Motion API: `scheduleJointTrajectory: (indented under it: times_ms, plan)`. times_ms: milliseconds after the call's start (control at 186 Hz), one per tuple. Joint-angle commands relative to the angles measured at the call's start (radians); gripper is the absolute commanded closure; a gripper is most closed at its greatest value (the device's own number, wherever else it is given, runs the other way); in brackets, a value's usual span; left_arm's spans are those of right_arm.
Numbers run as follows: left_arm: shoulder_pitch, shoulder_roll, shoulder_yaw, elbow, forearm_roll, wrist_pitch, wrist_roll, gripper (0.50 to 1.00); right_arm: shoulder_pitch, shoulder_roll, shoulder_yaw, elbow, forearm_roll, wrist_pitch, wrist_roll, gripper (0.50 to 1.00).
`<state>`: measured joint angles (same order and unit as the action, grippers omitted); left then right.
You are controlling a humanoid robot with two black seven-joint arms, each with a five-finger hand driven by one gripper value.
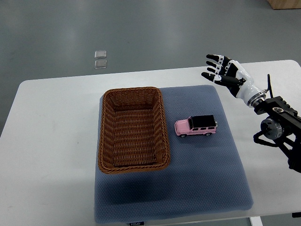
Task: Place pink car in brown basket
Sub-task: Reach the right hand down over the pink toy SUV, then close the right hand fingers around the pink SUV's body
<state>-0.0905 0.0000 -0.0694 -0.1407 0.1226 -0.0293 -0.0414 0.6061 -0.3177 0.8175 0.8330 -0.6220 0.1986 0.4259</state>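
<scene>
Here, a pink car [196, 126] sits on a blue-grey mat [207, 179] spread over a white tabletop [47, 141]. The toy is a boxy, jeep-like model with a pink body, a black roof, dark windows and black wheels; it lies on its wheels with its length running left to right, its side turned toward the near edge. It rests just to the right of a brown basket [133, 130], apart from the rim and not touching it. The basket is a rectangular wicker tray with a woven rim and ribbed floor, standing on the left part of the mat with its long side running near to far; nothing lies inside it. The right robot hand [221, 71], black and white with jointed fingers [214, 58], hangs over the far right corner of the mat, well apart from the car, its fingers spread and holding nothing. Its arm [277, 122] comes in from the right edge. On the grey floor [141, 28] beyond the tabletop lie two small pale squares [100, 59].
</scene>
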Motion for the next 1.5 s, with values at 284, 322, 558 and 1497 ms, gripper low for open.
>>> scheduleJointTrajectory:
  times_ms: [284, 322, 558, 1497]
  plan:
    - [0.000, 0.000, 0.000, 0.003, 0.000, 0.000, 0.000, 0.500, 0.023, -0.121, -0.107, 0.075, -0.479, 0.070, 0.185, 0.591]
    - [0.002, 0.000, 0.000, 0.001, 0.000, 0.000, 0.000, 0.500, 0.029, -0.130, -0.133, 0.075, -0.535, 0.065, 0.185, 0.591]
    - [0.000, 0.000, 0.000, 0.003, 0.000, 0.000, 0.000, 0.500, 0.030, -0.147, -0.187, 0.090, -0.864, -0.017, 0.185, 0.591]
    - [0.000, 0.000, 0.002, 0.001, 0.000, 0.000, 0.000, 0.500, 0.027, -0.144, -0.308, 0.077, -0.975, -0.137, 0.185, 0.726]
